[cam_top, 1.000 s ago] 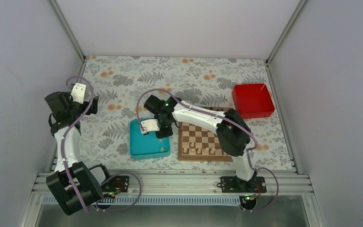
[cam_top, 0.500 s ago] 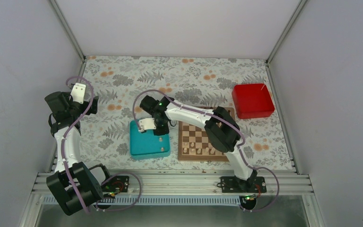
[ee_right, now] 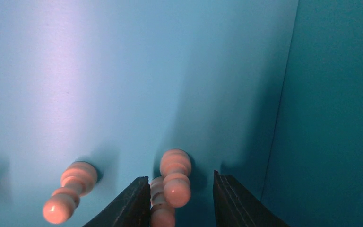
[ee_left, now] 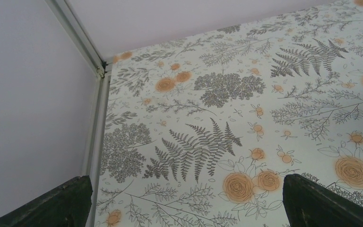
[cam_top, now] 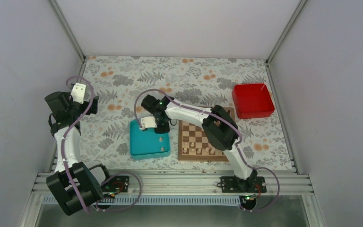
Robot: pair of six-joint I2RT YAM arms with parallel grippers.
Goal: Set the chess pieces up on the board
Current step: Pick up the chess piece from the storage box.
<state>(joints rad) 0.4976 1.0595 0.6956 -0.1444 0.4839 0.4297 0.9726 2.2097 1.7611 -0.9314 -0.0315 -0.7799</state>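
My right gripper (cam_top: 159,127) hangs low inside the teal tray (cam_top: 142,142). In the right wrist view its fingers (ee_right: 179,183) stand apart on either side of a pale beige pawn (ee_right: 176,176) on the tray floor, with a gap on the right. A second pale piece (ee_right: 158,203) sits against the left finger. Another pawn (ee_right: 71,189) stands further left. The chessboard (cam_top: 196,137) lies right of the tray, with several pale pieces (cam_top: 198,151) along its near row. My left gripper (cam_top: 79,91) is open and empty over the floral cloth (ee_left: 185,178) at the far left.
A red box (cam_top: 252,100) stands beyond the board at the right. Two more pale pieces (cam_top: 161,143) lie near the tray's right wall (ee_right: 340,118). Metal frame posts and grey walls enclose the table.
My right gripper has moved down over the pale pieces. The left arm has not moved.
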